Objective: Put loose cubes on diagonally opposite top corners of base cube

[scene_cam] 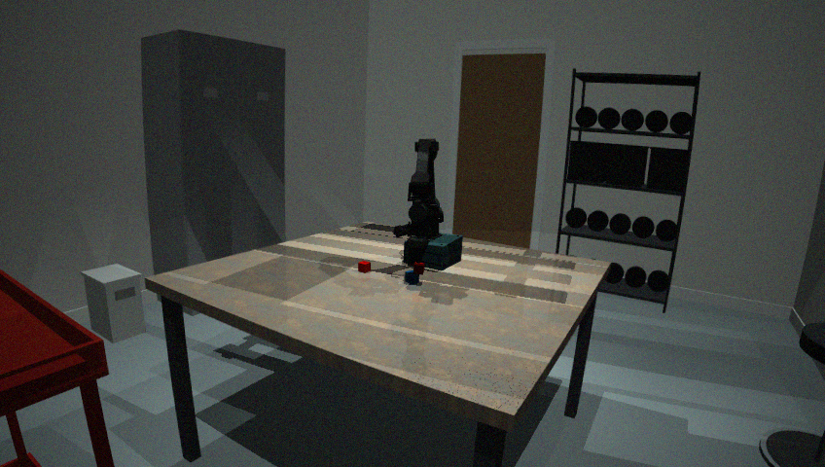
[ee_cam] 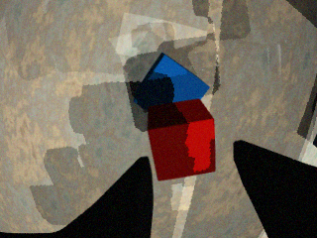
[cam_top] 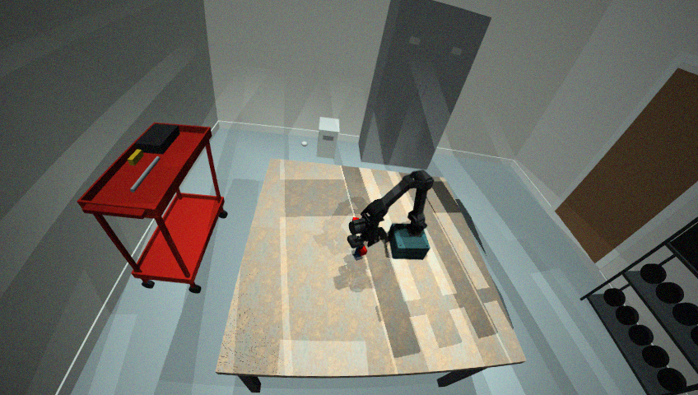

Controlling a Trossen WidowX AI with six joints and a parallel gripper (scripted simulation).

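Note:
The blue base cube (cam_top: 357, 254) (scene_cam: 412, 278) (ee_cam: 190, 89) sits on the table, turned cornerwise in the wrist view. One red cube (cam_top: 362, 249) (scene_cam: 418, 268) (ee_cam: 170, 151) is over its near corner in the wrist view and looks level; the contact beneath it is hidden. My gripper (scene_cam: 417, 262) (ee_cam: 192, 158) is open around this red cube. A clear gap shows at the right finger and a very narrow one at the left finger. The other red cube (cam_top: 355, 219) (scene_cam: 363, 267) lies on the table, away from the base, partly hidden by the arm in the top view.
The arm stands on a teal box (cam_top: 410, 244) (scene_cam: 446, 252) close to the cubes. The wooden table (cam_top: 318, 313) (scene_cam: 347, 324) carries strong shadow stripes. A red cart (cam_top: 181, 171) stands apart from the table.

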